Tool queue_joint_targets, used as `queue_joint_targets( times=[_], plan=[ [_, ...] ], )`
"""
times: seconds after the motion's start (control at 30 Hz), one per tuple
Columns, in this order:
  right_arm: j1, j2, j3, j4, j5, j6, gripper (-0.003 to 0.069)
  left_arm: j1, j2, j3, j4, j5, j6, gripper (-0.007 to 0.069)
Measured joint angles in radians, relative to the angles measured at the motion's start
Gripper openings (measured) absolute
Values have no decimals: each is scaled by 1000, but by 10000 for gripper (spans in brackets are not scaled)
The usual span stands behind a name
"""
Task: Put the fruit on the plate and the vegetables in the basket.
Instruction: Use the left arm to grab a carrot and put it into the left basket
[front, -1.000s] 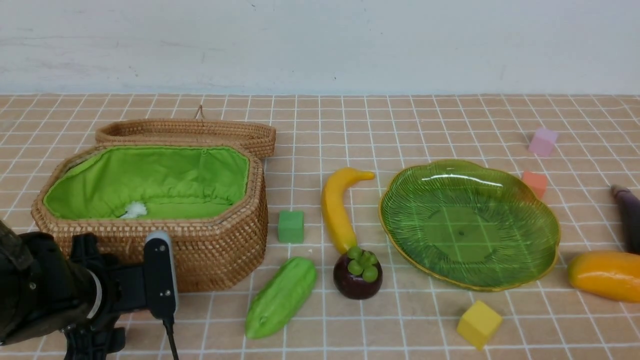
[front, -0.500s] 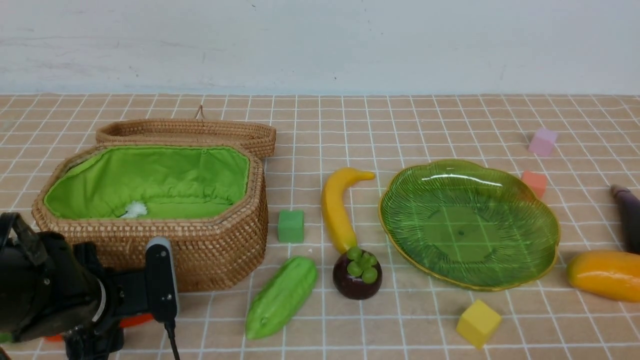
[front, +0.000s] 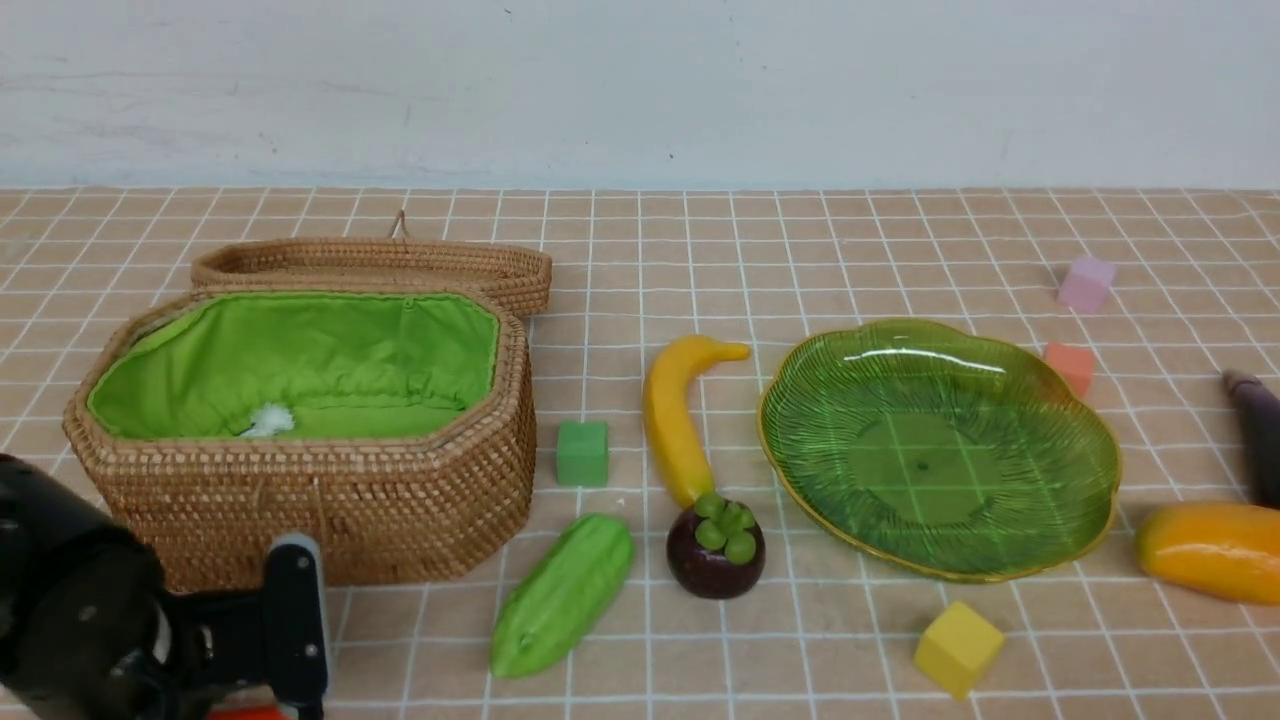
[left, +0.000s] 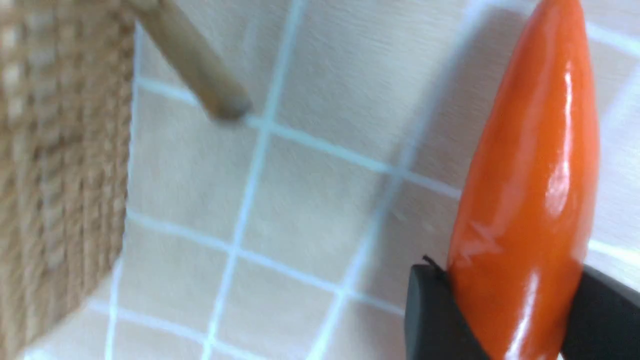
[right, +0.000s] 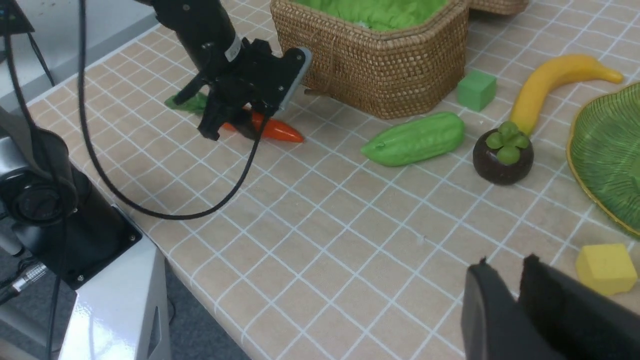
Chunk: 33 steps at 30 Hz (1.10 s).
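My left gripper (left: 510, 280) is shut on the orange carrot (left: 530, 200), a black finger pressed to each side. In the right wrist view the carrot (right: 277, 131) lies low on the table by the brown wicker basket (front: 300, 490), under the left gripper (right: 235, 125). The green-lined basket is open and holds no vegetables. The banana (front: 670, 415), mangosteen (front: 715, 555) and green gourd (front: 565, 592) lie between the basket and the empty green plate (front: 930, 450). The mango (front: 1210, 550) and eggplant (front: 1260, 430) lie at the far right. My right gripper (right: 507, 261) is partly open and empty above the table.
The basket lid (front: 370, 262) leans behind the basket. Small cubes lie about: green (front: 582, 452), yellow (front: 957, 647), orange-pink (front: 1070, 365), pink (front: 1087, 283). The table's edge and the left arm's base (right: 75, 235) are close to the carrot.
My left arm has moved nearer the camera in the front view. The fruit, gourd, plate and basket have not moved.
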Motion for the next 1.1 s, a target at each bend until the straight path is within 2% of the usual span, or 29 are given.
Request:
queue_joint_targets(
  times=[0.2, 0.33, 0.37, 0.6, 0.77, 0.87, 1.0, 1.07, 1.1],
  plan=[
    [0, 0, 0, -6, -129, 0, 123, 0, -262, -48, -143, 74, 13, 303],
    [0, 0, 0, -6, -231, 0, 125, 0, -357, -161, -157, 42, 49, 303],
    [0, 1, 0, -6, -279, 0, 127, 0, -354, -246, -158, 8, 73, 303],
    [0, 2, 0, -20, -406, 0, 130, 0, -143, -494, -157, -37, 146, 303],
    [0, 2, 0, -26, -425, 0, 135, 0, 82, -570, -45, -64, 161, 302],
    [0, 2, 0, -26, -412, 0, 137, 0, 125, -572, -11, -92, 161, 302],
    [0, 2, 0, -25, -391, 0, 140, 0, 149, -572, 3, -103, 160, 395],
    [0, 2, 0, -25, -384, 0, 141, 0, 138, -572, 3, -103, 146, 493],
    [0, 2, 0, -25, -379, 0, 141, 0, 124, -572, 2, -100, 127, 570]
  ],
)
